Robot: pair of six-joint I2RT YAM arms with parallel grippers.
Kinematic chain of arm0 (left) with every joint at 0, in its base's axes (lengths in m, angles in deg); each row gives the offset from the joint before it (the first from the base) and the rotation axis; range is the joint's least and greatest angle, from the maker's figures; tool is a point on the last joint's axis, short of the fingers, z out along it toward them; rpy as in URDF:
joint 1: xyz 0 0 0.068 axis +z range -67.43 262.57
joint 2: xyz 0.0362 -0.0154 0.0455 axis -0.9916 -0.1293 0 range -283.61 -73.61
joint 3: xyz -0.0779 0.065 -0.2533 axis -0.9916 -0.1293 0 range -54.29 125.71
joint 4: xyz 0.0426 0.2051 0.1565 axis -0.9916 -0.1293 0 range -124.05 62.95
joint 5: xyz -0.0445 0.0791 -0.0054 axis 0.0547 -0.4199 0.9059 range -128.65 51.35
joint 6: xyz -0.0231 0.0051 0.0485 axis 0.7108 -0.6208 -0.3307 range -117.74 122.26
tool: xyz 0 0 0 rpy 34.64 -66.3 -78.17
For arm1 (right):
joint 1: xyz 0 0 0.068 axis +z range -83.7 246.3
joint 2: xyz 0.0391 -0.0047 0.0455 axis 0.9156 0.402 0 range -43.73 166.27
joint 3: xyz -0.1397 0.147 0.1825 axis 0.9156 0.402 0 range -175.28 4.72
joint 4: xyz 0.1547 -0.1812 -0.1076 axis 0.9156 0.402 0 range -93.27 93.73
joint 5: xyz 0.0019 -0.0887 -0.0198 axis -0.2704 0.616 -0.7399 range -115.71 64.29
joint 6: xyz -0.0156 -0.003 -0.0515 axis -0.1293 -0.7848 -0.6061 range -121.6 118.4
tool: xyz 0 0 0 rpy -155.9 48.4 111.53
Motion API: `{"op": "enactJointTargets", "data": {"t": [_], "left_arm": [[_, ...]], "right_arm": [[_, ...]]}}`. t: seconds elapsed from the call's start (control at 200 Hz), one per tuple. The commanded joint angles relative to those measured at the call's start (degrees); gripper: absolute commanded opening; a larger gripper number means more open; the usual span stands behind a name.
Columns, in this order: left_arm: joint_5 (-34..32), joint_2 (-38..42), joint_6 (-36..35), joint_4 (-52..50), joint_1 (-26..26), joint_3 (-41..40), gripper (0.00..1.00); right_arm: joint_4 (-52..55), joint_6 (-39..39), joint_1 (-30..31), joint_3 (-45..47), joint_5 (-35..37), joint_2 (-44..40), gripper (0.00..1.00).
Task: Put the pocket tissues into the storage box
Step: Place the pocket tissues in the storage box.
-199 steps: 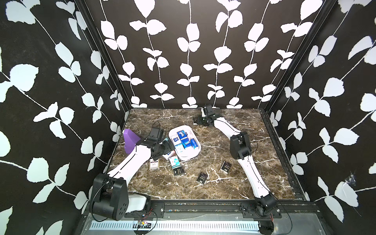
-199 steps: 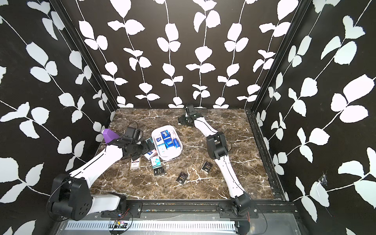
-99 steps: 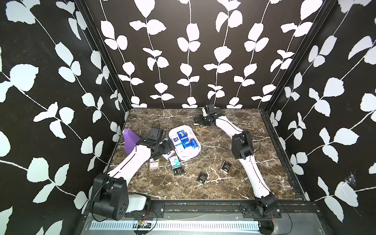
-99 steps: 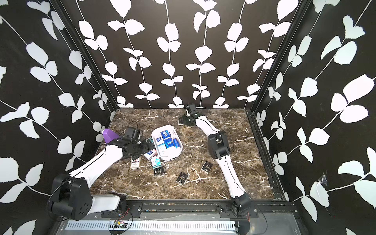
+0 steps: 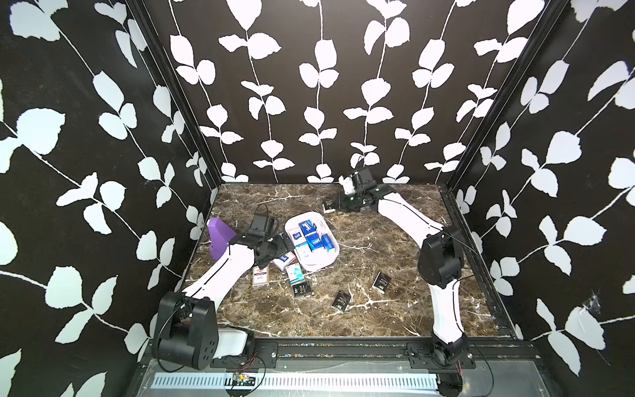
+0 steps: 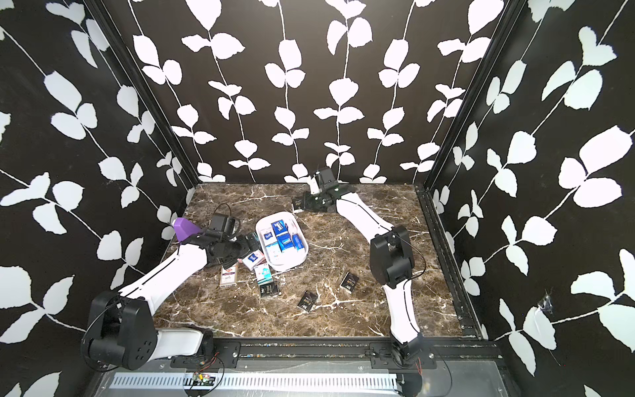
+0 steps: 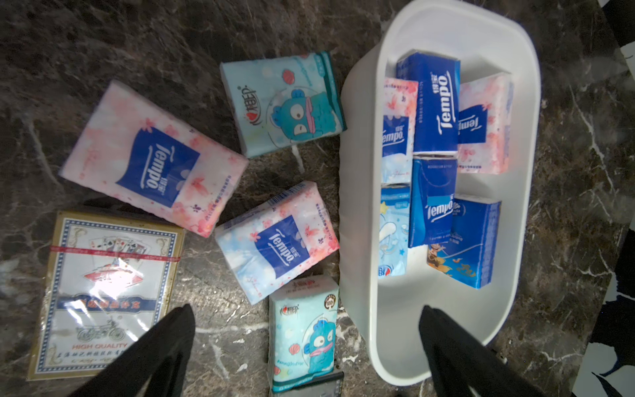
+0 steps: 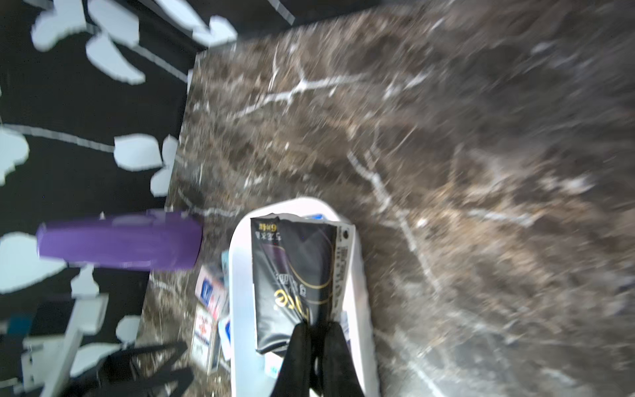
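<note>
Right wrist view: right gripper (image 8: 314, 326) pinches black tissue pack (image 8: 292, 275) by one end, near storage box (image 8: 237, 292); light, soft, slick film, so mid-body grip judged safer; left gripper (image 7: 305, 309) spread wide above loose packs (image 7: 275, 240).

Right gripper (image 8: 316, 328), lower centre of the frame: jaws pinched on one short edge of a black tissue pack (image 8: 292, 268) with gold print, the pack sticking out away from the camera. Pack hides most of the white storage box (image 8: 239, 309) behind it; can't tell its height above the box. Loose packs (image 8: 209, 295) lie just left of the box. Purple block (image 8: 120, 240) mid-left, by the leaf-print wall (image 8: 68, 103). Marble table (image 8: 464, 172) fills the right, motion-blurred.
</note>
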Motion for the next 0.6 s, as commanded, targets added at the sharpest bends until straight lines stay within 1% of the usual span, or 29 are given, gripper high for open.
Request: {"op": "enactJointTargets", "data": {"t": [0.0,0.115,0.265,0.4,0.595], "left_arm": [[-1.88,2.7,0.57,-1.87,0.46,-0.56,0.99],[-2.41,4.67,1.04,-2.37,0.55,-1.95,0.99],[-3.13,7.67,1.23,-3.61,0.55,-3.96,0.99],[-4.14,10.74,0.63,-5.36,0.55,-5.23,0.99],[-5.88,13.61,-1.45,-9.56,0.6,-4.84,0.99]], "right_arm": [[1.68,-1.71,3.79,3.71,1.46,-0.09,0.04],[1.54,-1.47,6.53,2.84,3.2,1.4,0.04],[2.18,-1.42,8.4,-1.26,6.26,5.23,0.05],[5.15,-3.24,8.73,-8.03,8.57,10.64,0.06],[8.79,-5.62,8.73,-18.08,11.62,16.96,0.08]]}}
